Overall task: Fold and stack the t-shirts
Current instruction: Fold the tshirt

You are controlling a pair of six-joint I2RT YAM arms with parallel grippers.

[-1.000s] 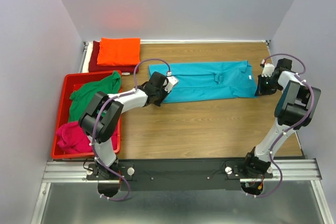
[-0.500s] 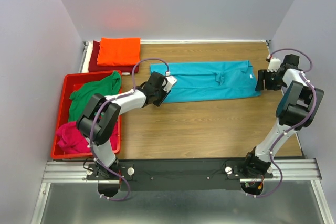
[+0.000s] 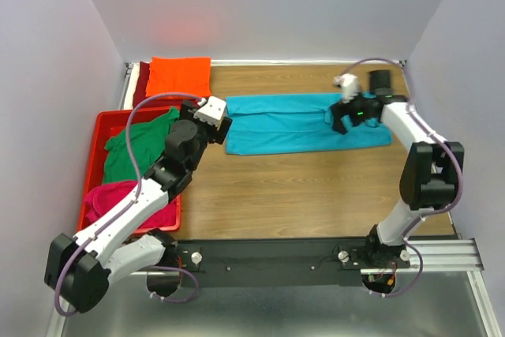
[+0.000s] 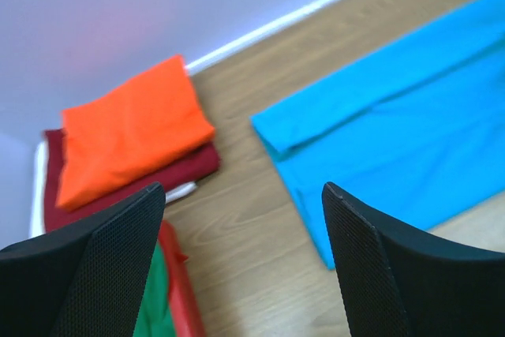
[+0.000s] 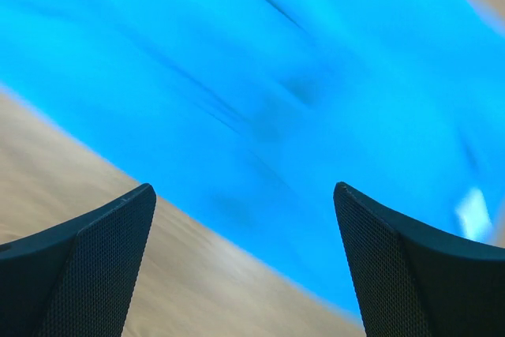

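Turquoise t-shirt (image 3: 304, 122) x1 lies flat; grippers x2, L gripper (image 4: 241, 189) & R gripper (image 5: 243, 188), spread, empty.

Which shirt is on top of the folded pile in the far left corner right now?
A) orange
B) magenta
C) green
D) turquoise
A: the orange shirt lies folded on top of the dark red shirt, as both the top view and the left wrist view show.
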